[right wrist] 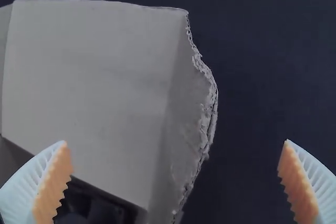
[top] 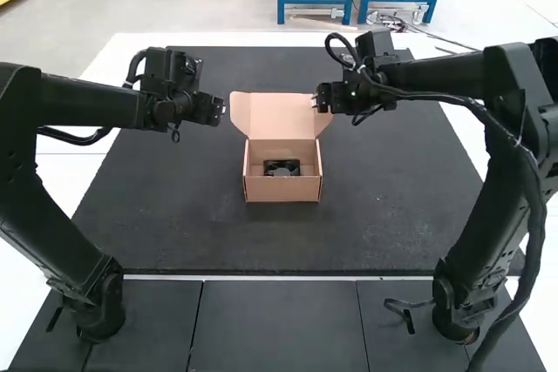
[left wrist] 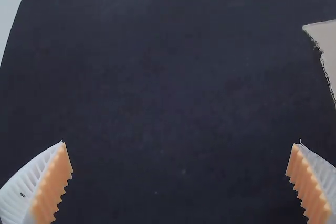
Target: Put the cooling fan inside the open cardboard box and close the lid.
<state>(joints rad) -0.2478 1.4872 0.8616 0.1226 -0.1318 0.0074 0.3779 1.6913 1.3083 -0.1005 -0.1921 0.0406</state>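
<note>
The cardboard box (top: 282, 185) sits near the middle of the black mat (top: 174, 206), open at the top, and the cooling fan (top: 282, 168) lies flat inside it. A paler round label (top: 281, 171) marks the fan's hub (too small to read). The box's plain brown lid (top: 279, 115) stands up from the far wall and leans back, away from the arms, with small flaps at its left and right edges. The left gripper (top: 219, 109) hangs just beside the lid's left edge, apart from it, fingers spread wide and holding nothing; its orange pads (left wrist: 51, 184) face bare mat. The right gripper (top: 320, 98) is at the lid's upper right corner, also spread wide and gripping nothing, one finger over the cardboard and the other over the mat; whether it touches the lid cannot be told
</note>
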